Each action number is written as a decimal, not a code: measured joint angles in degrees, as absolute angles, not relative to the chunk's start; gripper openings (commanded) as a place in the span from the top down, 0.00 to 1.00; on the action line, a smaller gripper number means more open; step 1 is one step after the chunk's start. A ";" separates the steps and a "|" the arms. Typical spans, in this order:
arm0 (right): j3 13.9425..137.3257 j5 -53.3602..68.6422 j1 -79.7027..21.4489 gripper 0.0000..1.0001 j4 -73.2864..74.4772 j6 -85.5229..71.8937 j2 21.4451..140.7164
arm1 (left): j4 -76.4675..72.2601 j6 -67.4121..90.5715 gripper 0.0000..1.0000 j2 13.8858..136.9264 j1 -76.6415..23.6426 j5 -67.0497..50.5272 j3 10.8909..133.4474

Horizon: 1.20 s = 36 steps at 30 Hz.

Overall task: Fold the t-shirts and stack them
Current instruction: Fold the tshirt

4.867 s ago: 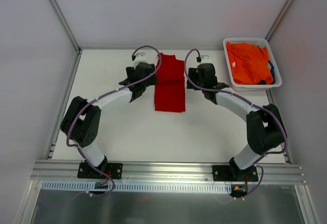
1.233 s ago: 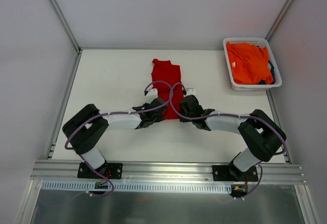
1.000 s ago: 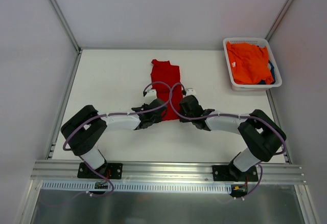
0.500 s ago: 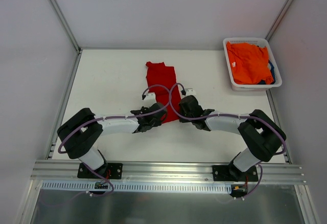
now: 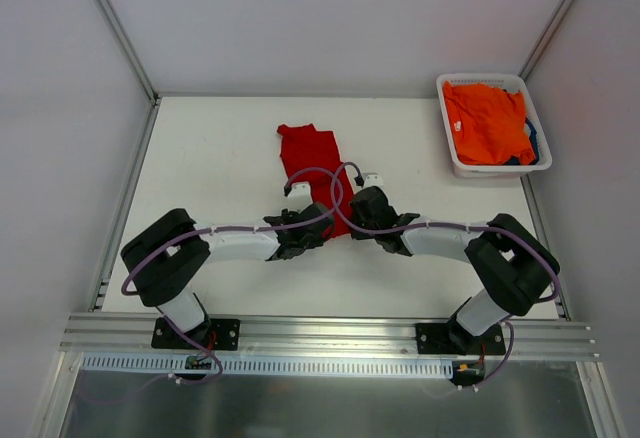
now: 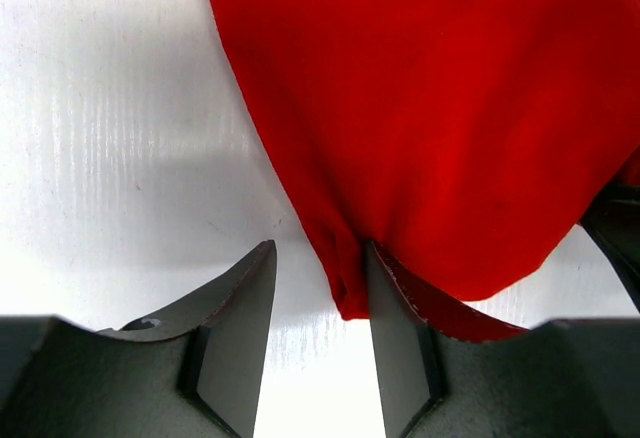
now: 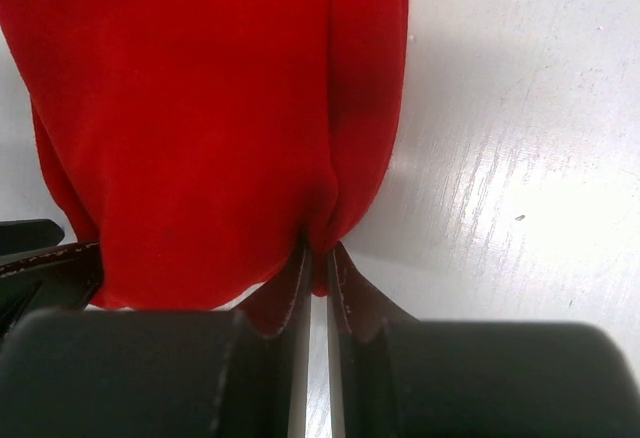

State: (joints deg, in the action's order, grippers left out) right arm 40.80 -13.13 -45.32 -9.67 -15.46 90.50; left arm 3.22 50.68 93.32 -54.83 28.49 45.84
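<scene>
A bright red t-shirt point(image 5: 307, 154) lies as a long narrow fold on the white table, its far end slanted to the left. Its near end reaches both grippers. My left gripper point(image 5: 311, 222) stands open at the near left corner. In the left wrist view a hem tip of the red t-shirt point(image 6: 440, 118) hangs between the spread fingers of the left gripper point(image 6: 320, 258) and rests against the right finger. My right gripper point(image 5: 353, 209) is shut on the near right corner; the right wrist view shows the red t-shirt point(image 7: 200, 108) pinched in the right gripper point(image 7: 320, 253).
A white plastic basket point(image 5: 490, 169) stands at the back right. It holds a bright orange t-shirt point(image 5: 485, 118) with a dark blue one point(image 5: 531, 144) showing beneath. An aluminium rail point(image 5: 330, 333) runs along the near edge, and white walls enclose the table.
The left jaws have drawn closer together around the cloth corner. The red t-shirt's far end has swung to the left. The right gripper has come down and pinched the cloth.
</scene>
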 measured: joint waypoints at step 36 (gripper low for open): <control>39.90 -14.66 -46.48 1.00 -7.68 -15.31 84.01 | 6.59 50.96 1.00 92.31 -54.78 27.59 47.46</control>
